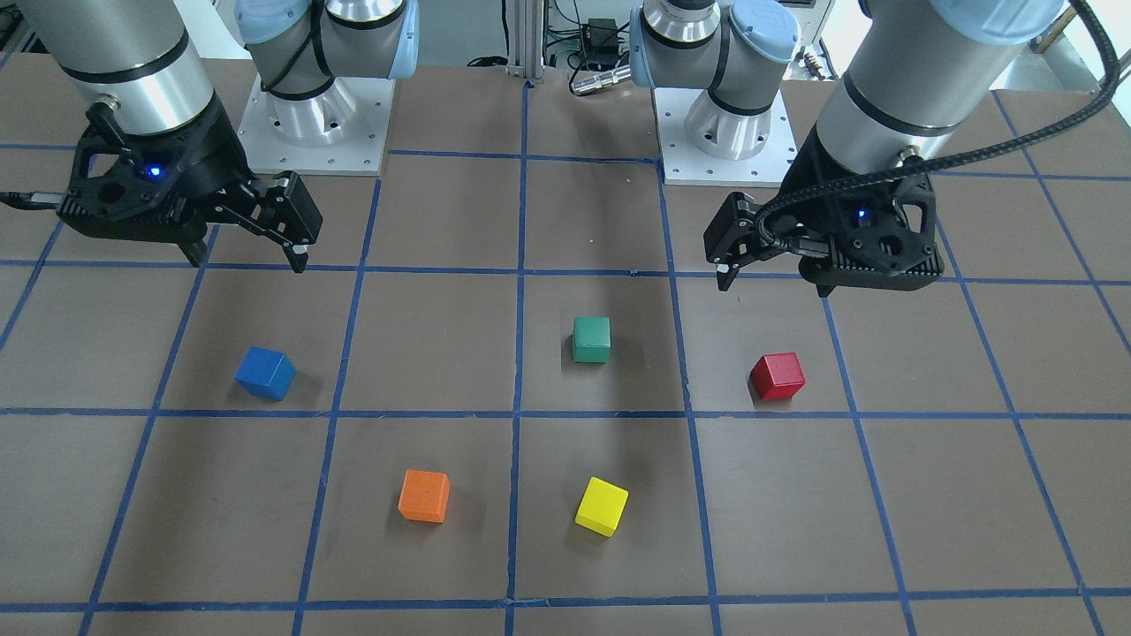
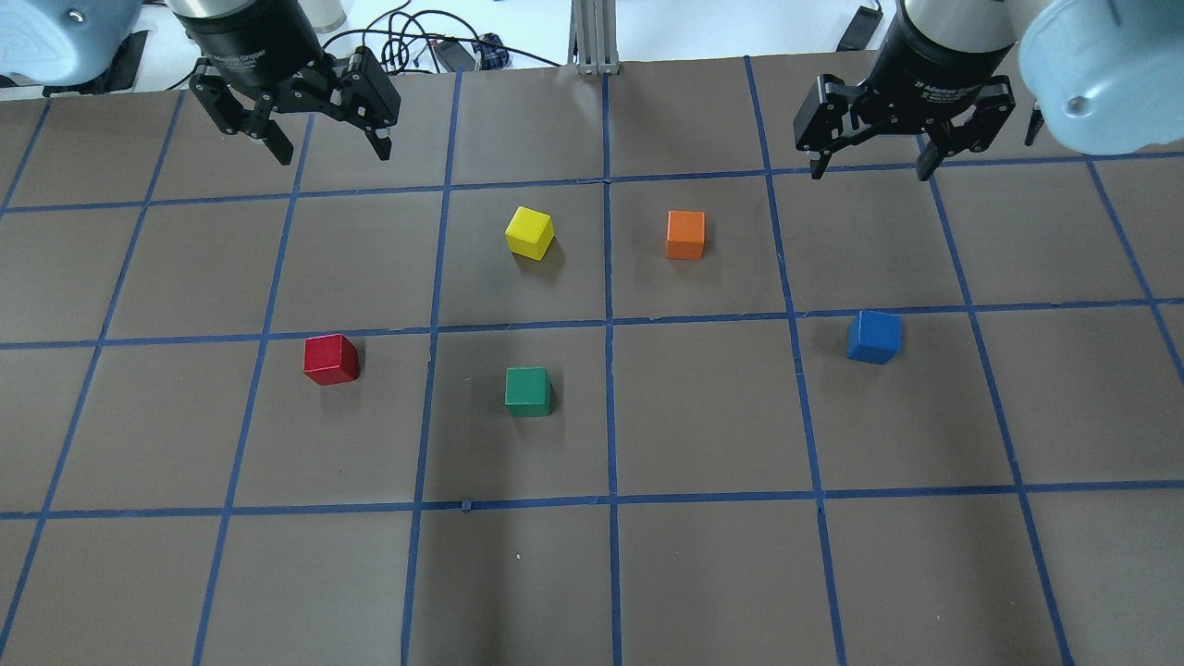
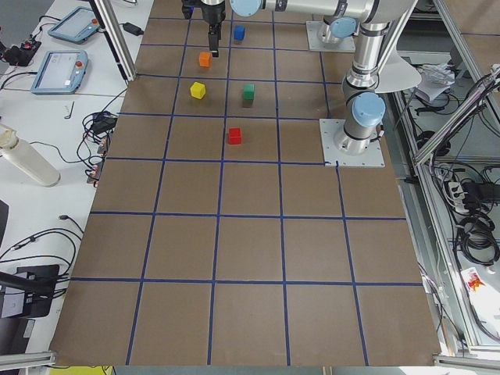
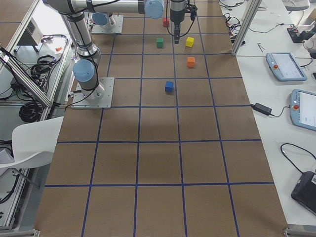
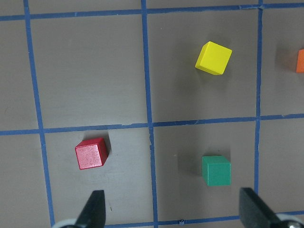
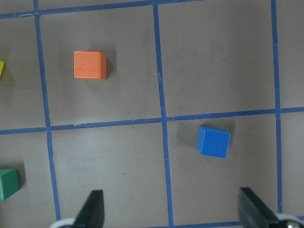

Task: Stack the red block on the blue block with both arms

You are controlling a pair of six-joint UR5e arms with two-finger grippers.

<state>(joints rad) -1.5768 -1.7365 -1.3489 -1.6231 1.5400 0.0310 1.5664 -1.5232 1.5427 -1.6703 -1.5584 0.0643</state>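
The red block (image 1: 778, 376) sits on the brown table on my left side, also in the overhead view (image 2: 330, 359) and the left wrist view (image 5: 91, 153). The blue block (image 1: 264, 373) sits on my right side, also in the overhead view (image 2: 873, 337) and the right wrist view (image 6: 213, 141). My left gripper (image 2: 328, 150) is open and empty, high above the table and apart from the red block. My right gripper (image 2: 869, 171) is open and empty, high above the table and apart from the blue block.
A green cube (image 2: 527, 390), a yellow cube (image 2: 530, 232) and an orange cube (image 2: 685, 235) lie between the red and blue blocks. The two arm bases (image 1: 314, 115) (image 1: 720, 132) stand at the robot's edge of the table.
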